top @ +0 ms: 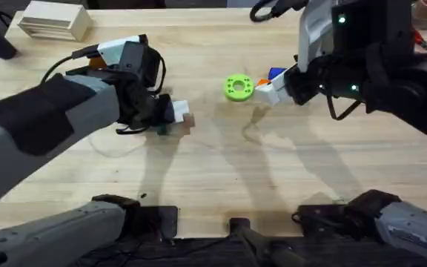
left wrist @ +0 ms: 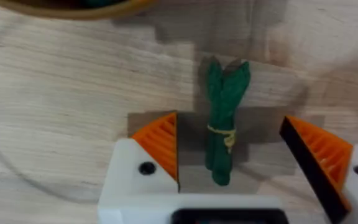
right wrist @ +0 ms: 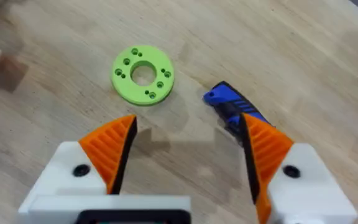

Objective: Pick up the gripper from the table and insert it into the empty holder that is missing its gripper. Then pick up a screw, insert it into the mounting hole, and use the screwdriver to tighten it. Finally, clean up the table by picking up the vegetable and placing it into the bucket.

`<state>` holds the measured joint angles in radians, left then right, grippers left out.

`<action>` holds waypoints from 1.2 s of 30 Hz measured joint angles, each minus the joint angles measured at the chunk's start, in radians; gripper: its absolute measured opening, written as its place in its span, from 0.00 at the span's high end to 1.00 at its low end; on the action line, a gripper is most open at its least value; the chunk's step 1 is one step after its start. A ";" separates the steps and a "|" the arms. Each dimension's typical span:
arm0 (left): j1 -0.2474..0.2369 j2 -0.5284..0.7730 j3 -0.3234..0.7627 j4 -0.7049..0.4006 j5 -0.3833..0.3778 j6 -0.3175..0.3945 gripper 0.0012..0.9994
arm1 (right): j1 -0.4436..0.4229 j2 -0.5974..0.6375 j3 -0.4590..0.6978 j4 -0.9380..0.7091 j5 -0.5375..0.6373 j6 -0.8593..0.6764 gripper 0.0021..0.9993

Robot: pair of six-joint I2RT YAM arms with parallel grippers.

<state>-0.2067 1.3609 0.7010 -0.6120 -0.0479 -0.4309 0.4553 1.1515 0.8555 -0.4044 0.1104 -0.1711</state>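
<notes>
The vegetable (left wrist: 224, 127), a small dark-green bundle tied with a yellow band, lies on the wood between the orange pads of my left gripper (left wrist: 229, 119), which is open around it without touching. From overhead, the left gripper (top: 178, 119) is left of centre, low over the vegetable (top: 161, 130). A curved edge of the bucket (left wrist: 73, 7) shows just beyond it. My right gripper (right wrist: 188, 121) is open and empty above the table. The blue screwdriver (right wrist: 229, 109) lies by one of its fingers. The loose gripper, the holder and the screw are out of view.
A flat bright-green ring (top: 237, 87) with small holes lies mid-table, next to the right gripper (top: 267, 90) and the screwdriver (top: 276, 73). A pale slatted box (top: 50, 22) stands at the back left. The right arm looms large at the upper right.
</notes>
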 joint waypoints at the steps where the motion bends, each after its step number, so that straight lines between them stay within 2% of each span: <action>1: 0.000 0.000 0.000 0.002 0.000 -0.003 0.15 | 0.000 0.000 0.000 0.000 0.000 0.000 0.05; 5: 0.000 0.000 0.000 -0.010 0.007 -0.004 0.80 | 0.000 0.000 0.000 0.000 0.000 0.000 0.05; 6: 0.000 0.000 0.004 -0.022 0.009 -0.004 0.93 | 0.000 0.000 0.000 0.000 0.000 0.000 0.05; 7: 0.001 0.000 0.016 -0.051 0.016 -0.003 0.97 | 0.000 0.000 0.000 0.000 0.000 0.000 0.05; 11: 0.001 0.000 0.124 -0.251 0.054 -0.004 0.98 | 0.000 0.000 0.000 0.001 0.000 0.000 0.05; 14: 0.001 0.000 0.278 -0.396 0.063 -0.004 0.98 | 0.000 0.000 0.000 0.001 0.000 0.000 0.05; 17: 0.001 -0.004 0.449 -0.460 0.055 0.004 0.98 | 0.000 0.000 0.000 0.004 0.000 0.000 0.05; 20: 0.001 -0.019 0.563 -0.426 -0.012 0.015 0.98 | 0.000 0.000 0.000 0.005 0.000 0.000 0.05; 24: 0.026 -0.032 0.591 -0.305 -0.117 0.023 0.98 | 0.000 0.000 0.000 0.006 0.000 0.000 0.05; 27: 0.082 0.000 0.591 -0.259 -0.158 0.015 0.98 | 0.000 0.000 0.000 0.006 0.000 0.000 0.05; 31: 0.166 0.090 0.591 -0.209 -0.176 -0.006 0.98 | 0.000 0.000 0.000 0.006 0.000 0.000 0.05; 36: 0.237 0.203 0.591 -0.191 -0.182 -0.024 0.98 | 0.000 0.000 0.000 0.006 0.000 0.000 0.05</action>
<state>0.0303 1.5637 1.2922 -0.8026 -0.2298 -0.4547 0.4553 1.1515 0.8555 -0.3987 0.1104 -0.1711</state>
